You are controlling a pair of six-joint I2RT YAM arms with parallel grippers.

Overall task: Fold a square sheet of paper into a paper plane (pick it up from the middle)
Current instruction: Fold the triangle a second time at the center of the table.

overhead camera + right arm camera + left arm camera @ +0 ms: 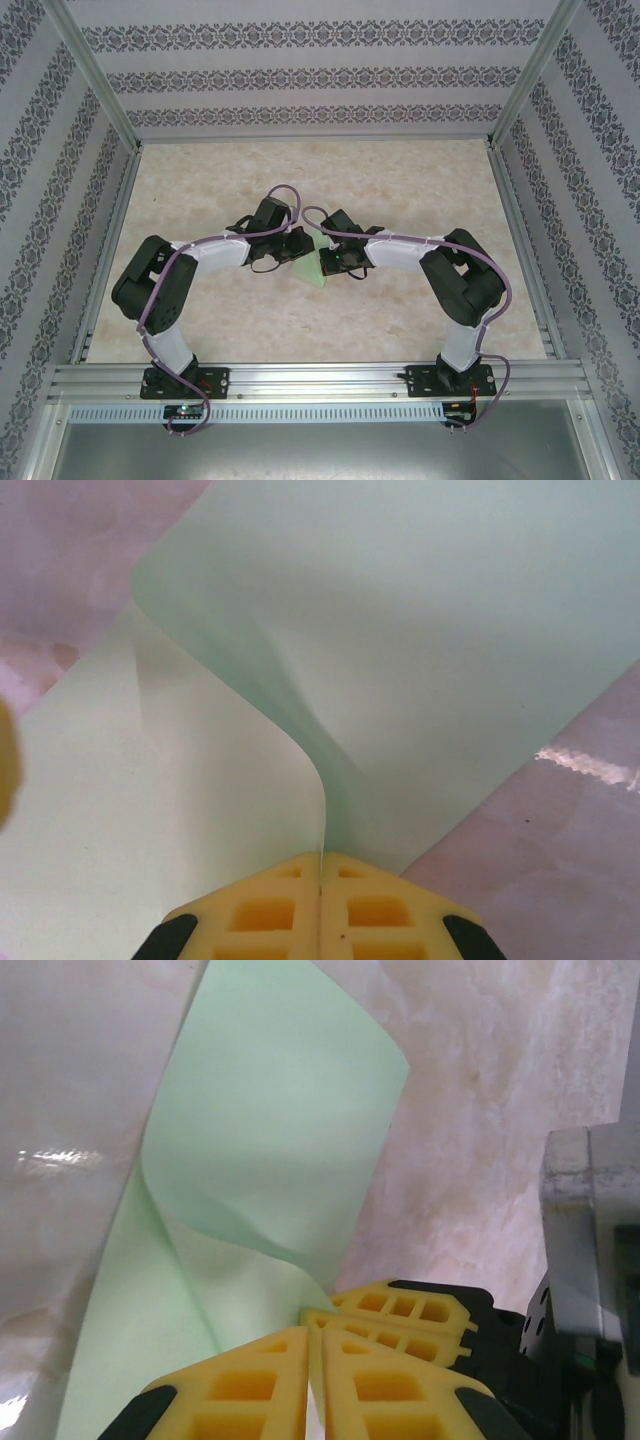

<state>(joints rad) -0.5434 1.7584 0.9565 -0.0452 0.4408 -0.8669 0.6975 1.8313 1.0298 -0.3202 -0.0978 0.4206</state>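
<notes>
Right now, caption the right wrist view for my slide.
Right pincer shut on the edge of a curling pale green sheet, marbled table beyond.

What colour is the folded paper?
The paper is pale green; clearest in the right wrist view.

Beige marbled table (300,320) enclosed by patterned wallpaper walls (300,80) and aluminium rails (320,380)

The square sheet of paper (322,266), thin, pale green and unmarked, is seen from above as a small creased triangle near the middle of the table (250,330), with its point turned toward the near edge. In the wrist views it is curled into a soft, rounded fold, not pressed flat, and one flap is raised above the layer beneath.
</notes>
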